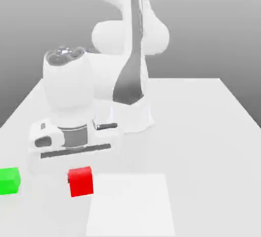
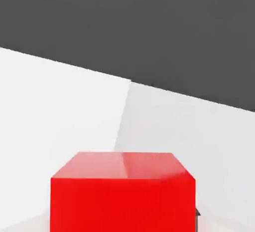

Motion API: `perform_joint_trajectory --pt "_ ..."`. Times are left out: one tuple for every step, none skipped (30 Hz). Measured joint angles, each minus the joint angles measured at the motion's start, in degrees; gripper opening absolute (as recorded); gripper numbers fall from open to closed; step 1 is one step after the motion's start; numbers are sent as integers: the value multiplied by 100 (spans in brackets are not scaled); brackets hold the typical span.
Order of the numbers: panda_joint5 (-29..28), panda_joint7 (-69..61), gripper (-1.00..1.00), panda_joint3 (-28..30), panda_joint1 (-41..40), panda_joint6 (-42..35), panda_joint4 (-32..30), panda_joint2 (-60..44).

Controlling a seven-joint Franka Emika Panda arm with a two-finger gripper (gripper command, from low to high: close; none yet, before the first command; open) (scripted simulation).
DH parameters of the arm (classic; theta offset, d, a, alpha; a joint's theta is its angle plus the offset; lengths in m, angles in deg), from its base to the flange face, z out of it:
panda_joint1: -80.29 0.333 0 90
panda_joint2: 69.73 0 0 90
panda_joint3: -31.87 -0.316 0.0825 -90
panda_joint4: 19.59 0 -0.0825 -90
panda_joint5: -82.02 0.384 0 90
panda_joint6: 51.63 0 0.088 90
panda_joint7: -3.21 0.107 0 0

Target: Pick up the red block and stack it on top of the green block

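The tool (image 1: pixel 80 160) had closed on the red block (image 1: pixel 80 181), which sat pinched between its fingers directly beneath the hand, close under the wrist camera. Whether the block had left the desk (image 1: pixel 204 129) yet, I could not tell. The green block (image 1: pixel 9 180) rested on the desk off to the side of the tool, toward the exterior view's left, apart from the red one. To my eye the grasp was made; the carry across, the placing on top and the release all remained.
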Motion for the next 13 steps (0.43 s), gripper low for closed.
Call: perform_joint_trajectory --pt "38 44 -100 164 -178 -58 63 -9" --pt "77 87 -100 335 -355 -118 127 -18" --pt "117 132 -100 508 -538 -178 194 -28" --pt "157 179 -100 685 -724 -242 263 -38" --pt "278 154 -100 793 -874 -216 335 -146" --pt "434 73 -100 797 -982 -116 378 -306" --pt "605 -35 -100 739 -1080 22 408 -490" --pt "783 -155 -100 647 -1175 179 431 -687" --pt "967 -283 -100 538 -1269 346 450 -890" --pt "1094 -373 100 453 -1339 466 463 -1034" --pt "1094 -373 100 453 -1340 466 463 -1034" --pt "1094 -373 100 453 -1340 466 463 -1034" --pt "1094 -373 100 453 -1340 466 463 -1034"
